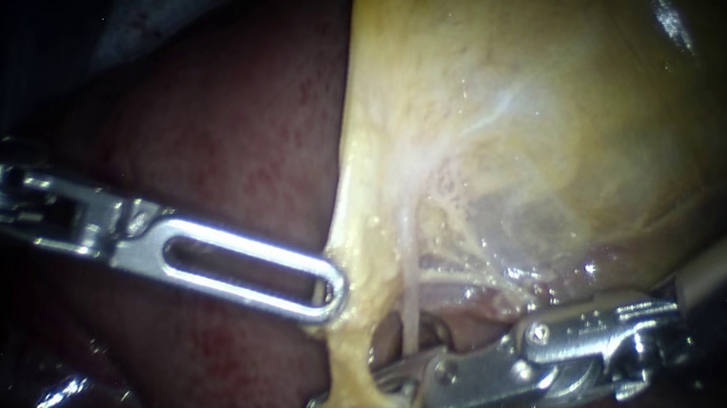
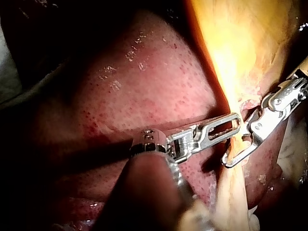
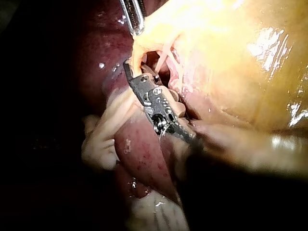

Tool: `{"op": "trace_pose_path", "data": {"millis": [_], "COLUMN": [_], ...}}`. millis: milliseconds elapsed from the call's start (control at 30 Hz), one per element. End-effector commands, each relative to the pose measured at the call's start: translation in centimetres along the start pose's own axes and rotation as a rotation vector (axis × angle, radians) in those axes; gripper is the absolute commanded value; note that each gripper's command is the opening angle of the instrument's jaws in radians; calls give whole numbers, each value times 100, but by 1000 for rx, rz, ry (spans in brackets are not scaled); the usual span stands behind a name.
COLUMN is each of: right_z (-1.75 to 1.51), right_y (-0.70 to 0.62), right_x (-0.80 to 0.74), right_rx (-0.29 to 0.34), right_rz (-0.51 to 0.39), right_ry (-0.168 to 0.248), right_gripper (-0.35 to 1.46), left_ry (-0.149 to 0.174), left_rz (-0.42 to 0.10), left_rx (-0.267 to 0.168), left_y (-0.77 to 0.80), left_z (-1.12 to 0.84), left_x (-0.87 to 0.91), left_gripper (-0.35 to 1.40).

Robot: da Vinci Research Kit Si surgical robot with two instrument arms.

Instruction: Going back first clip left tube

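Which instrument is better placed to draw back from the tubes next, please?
Right, probably: my right instrument is at the left tube, straddling it, so only it can draw back. My left instrument is gripping tissue at the edge of the gallbladder.

No readable text, no labels, no numbers

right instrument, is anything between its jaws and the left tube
Nothing visible does: the right instrument's open jaws sit around the yellowish left tube, with the thin pale tube just beside them.
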Motion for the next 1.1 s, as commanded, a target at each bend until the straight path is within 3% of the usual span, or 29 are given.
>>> {"op": "trace_pose_path", "data": {"millis": [33, 433, 567, 700, 1100], "right_z": [0, -1, -1, 0, -3], "right_y": [0, 0, 1, 4, 7], "right_x": [0, -1, -1, -1, 0], "right_rx": [0, 0, 0, -57, -72], "right_rz": [0, 0, 0, -22, -48], "right_ry": [0, 0, 0, 17, 20], "right_gripper": [-35, -35, -8, 41, 50], "left_ry": [0, 0, 0, 0, 0], "left_rz": [0, 0, 0, 0, 0], "left_rx": [0, 0, 0, 0, 0], "left_y": [0, 0, 0, 0, -1], "left_z": [0, 0, 0, 0, 0], "left_x": [0, 0, 0, 0, 0], "left_gripper": [-35, -35, -35, -35, -35]}}
